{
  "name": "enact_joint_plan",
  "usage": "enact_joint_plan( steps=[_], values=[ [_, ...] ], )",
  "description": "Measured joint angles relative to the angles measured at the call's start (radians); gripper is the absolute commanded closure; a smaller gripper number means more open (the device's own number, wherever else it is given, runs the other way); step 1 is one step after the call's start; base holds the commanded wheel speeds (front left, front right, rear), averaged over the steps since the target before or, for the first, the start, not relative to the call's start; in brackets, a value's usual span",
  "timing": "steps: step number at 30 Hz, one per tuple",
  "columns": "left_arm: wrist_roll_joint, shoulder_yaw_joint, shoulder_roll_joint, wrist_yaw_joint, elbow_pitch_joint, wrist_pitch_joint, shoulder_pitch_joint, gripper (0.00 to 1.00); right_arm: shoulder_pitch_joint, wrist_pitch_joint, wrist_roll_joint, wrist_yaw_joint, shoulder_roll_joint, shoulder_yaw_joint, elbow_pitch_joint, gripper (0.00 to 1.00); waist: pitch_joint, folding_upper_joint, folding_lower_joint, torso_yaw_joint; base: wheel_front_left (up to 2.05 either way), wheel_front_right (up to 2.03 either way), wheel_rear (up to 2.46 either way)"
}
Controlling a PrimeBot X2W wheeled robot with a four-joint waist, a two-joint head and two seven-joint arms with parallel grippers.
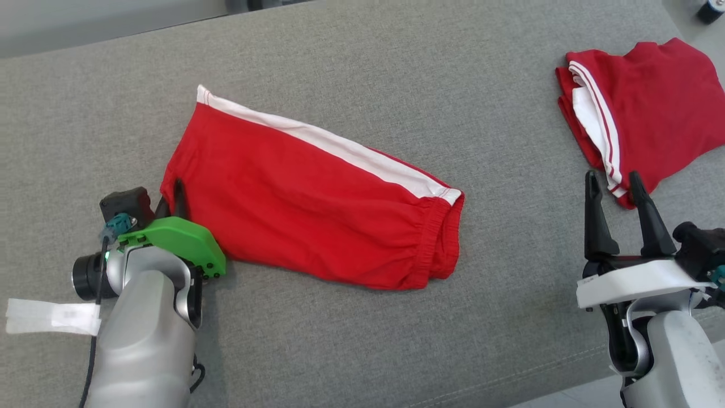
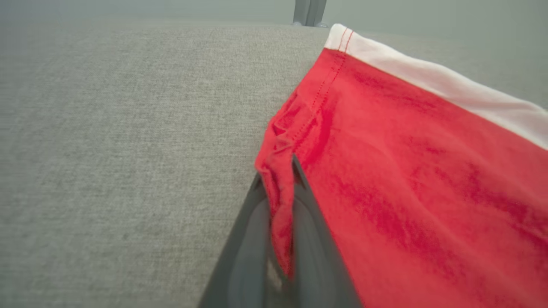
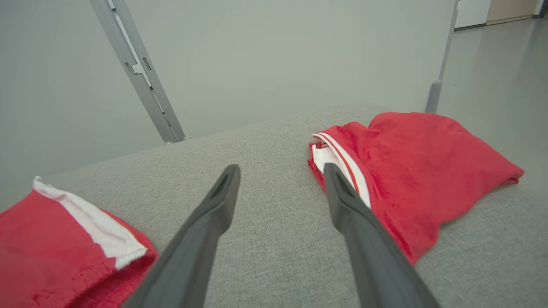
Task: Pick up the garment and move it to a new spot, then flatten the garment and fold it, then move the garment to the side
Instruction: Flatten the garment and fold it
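Head view: garment (image 1: 311, 209), red shorts with a white side stripe, lies roughly flat mid-tabletop (image 1: 396, 68), elastic waistband to the right, leg hem to the left. My left pincer (image 1: 171, 199) is at the near-left hem corner. My wrist blocks the contact there. My right pincer (image 1: 613, 180) is spread, holding nothing, hovering near right by a second red garment (image 1: 651, 107) that sits folded at the far right.

Left wrist view: left pincer (image 2: 277, 171) is pressed together on a bunched fold of the hem. Cloth is thin, soft and light, so it will drape and drag, with no stiffness to rely on. I'd take the waistband (image 1: 439, 238) as the second hold, since the gathered elastic is thicker and less likely to slip. Can't tell how many layers I've caught. The waistband end is cut off on the right.

Right wrist view: right pincer (image 3: 281, 169) fingers are wide apart over bare tabletop. The garment (image 3: 51, 239) shows its waistband corner at lower left, the rest cropped. The far side of the second garment (image 3: 419, 162) is hidden behind its own bulk.
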Motion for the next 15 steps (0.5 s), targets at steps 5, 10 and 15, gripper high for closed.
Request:
enact_joint_plan(
  steps=[5,10,15],
  values=[
    [-0.044,0.028,-0.010,0.001,-0.088,0.000,0.118,1.00,0.043,0.000,0.007,0.000,0.002,0.012,0.015,0.00,-0.061,0.0000,0.0000,0.025,0.00,0.00,0.00],
    [-0.128,0.008,-0.011,-0.003,-0.137,0.000,0.221,1.00,0.082,0.000,0.006,0.000,0.010,0.043,0.043,0.00,-0.126,0.0000,0.0000,0.053,0.00,0.00,0.00],
    [-0.187,-0.069,-0.012,0.021,-0.185,0.000,0.300,1.00,0.110,0.000,0.006,0.000,0.012,0.065,0.061,0.00,-0.173,0.0000,0.0000,0.099,0.00,0.00,0.00]
  ],
)
